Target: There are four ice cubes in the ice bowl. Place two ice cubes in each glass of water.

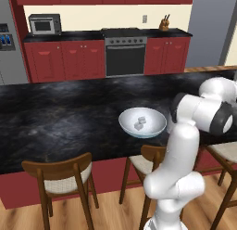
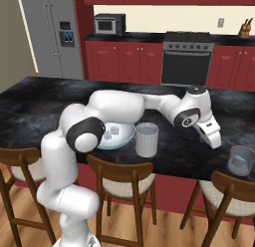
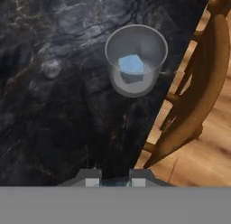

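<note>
My pincer (image 3: 115, 181) shows its two dark tips low in the hand view, set fairly close together. There is a pale glint between them, but I cannot tell whether they are clamped on a cube or simply standing apart.

In the right base view the pincer (image 2: 215, 140) hangs above the counter (image 2: 40, 111), tilted downward. From there the glass of water (image 2: 241, 161) stands near the counter's front edge at about four o'clock.

In the hand view that glass (image 3: 136, 59) lies at twelve to one o'clock from my tips, not yet under them. One light blue cube (image 3: 131, 66) already lies in it.

I judge this glass needs a second cube. To do that well I should carry the pincer forward until the rim rings the tips, come low, and only then let go. A small cube dropped from high up could bounce off the rim.

The glass sits close to the edge, with a wooden chair (image 3: 203, 96) and the floor just past it. Any overshoot toward three o'clock would lose the cube.

The second glass (image 2: 147, 139) stands at nine o'clock from the pincer. The ice bowl (image 1: 142, 123) lies just beyond it, with two ice cubes (image 1: 140, 123) left inside. My own forearm stretches over that side, so the return to the bowl needs a lift first.
</note>
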Controlling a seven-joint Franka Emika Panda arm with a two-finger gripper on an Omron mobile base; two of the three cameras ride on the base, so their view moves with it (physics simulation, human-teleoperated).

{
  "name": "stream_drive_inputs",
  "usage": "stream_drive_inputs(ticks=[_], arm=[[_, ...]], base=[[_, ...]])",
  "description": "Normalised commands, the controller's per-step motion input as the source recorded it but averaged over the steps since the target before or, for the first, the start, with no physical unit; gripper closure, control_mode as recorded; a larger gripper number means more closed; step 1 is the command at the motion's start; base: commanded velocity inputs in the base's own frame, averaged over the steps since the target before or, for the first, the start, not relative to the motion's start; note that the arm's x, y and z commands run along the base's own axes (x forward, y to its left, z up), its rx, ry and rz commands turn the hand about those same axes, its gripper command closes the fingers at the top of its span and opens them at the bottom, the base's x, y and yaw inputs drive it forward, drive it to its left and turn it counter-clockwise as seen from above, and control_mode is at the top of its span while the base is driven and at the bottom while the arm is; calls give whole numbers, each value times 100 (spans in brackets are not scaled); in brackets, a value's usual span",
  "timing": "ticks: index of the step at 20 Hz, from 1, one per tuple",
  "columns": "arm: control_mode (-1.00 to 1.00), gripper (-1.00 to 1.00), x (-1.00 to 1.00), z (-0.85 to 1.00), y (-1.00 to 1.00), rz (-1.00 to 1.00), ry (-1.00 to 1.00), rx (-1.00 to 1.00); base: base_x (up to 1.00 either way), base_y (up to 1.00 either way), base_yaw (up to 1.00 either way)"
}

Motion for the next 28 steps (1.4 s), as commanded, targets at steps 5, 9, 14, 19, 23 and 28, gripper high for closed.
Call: stream_drive_inputs(ticks=[5, 9, 14, 19, 23, 28], arm=[[-100, 100, -9, 0, -100, -7, -3, 0], [-100, 100, -1, 0, -99, -3, -8, 0], [-100, 100, 0, -2, -45, 0, -11, 0], [-100, 100, 0, -20, -2, 0, 0, -7], [-100, 100, 14, -36, 7, 0, 0, -16], [-100, 100, 31, -47, 9, 0, 0, -16]], base=[[0, 0, 0], [0, 0, 0], [0, 0, 0], [0, 0, 0], [0, 0, 0], [0, 0, 0]])
